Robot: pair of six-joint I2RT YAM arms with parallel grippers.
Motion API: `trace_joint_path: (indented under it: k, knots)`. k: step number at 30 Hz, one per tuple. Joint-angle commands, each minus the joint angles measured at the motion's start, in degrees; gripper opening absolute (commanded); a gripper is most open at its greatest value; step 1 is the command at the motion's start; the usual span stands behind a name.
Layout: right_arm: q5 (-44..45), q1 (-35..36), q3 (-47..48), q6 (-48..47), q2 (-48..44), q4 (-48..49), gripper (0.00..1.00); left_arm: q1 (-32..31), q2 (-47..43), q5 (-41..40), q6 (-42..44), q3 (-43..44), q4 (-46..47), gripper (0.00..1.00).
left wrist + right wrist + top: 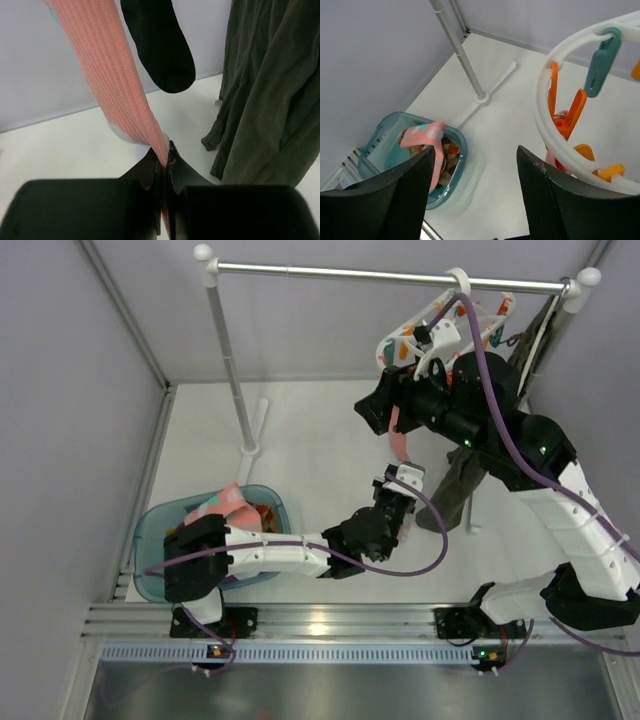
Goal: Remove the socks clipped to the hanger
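Observation:
The white oval hanger with orange and teal clips hangs from the rail at the top right. It also shows in the right wrist view. A pink ribbed sock hangs from it, pulled taut. My left gripper is shut on the sock's lower end. The left wrist view shows the sock pinched between the closed jaws of that gripper. A black sock hangs just behind it. My right gripper is open and empty, just left of the hanger's rim, by the orange clips.
A teal bin at the near left holds a pink patterned sock and other fabric. The rack's left pole stands at the back. A long olive garment hangs right of the socks.

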Motion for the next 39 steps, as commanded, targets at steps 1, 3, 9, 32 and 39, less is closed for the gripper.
trace_joint_path:
  k: [1,3,9,32,39]
  knots:
    - [9.51,2.63,1.45,-1.54,-0.62,-2.01,0.63,-0.33,0.24,-1.15,1.41,2.27,3.95,0.00]
    - [17.58,2.98,0.84,-3.12,-0.53,-1.83,0.64,-0.60,-0.37,-1.24,0.79,1.65,3.95,0.00]
    - [22.36,2.89,-1.18,-4.01,0.08,-0.08,0.65,-0.69,-1.08,-1.15,0.79,0.77,3.95,0.00]
    - [26.06,-0.27,-5.23,-6.12,2.55,11.61,0.66,-0.77,-3.19,-0.45,-0.36,-2.05,3.95,0.00]
    - [23.41,-0.27,-4.35,-7.61,-0.36,9.78,0.64,-0.07,-1.78,-1.15,-0.88,-1.60,3.86,0.00]
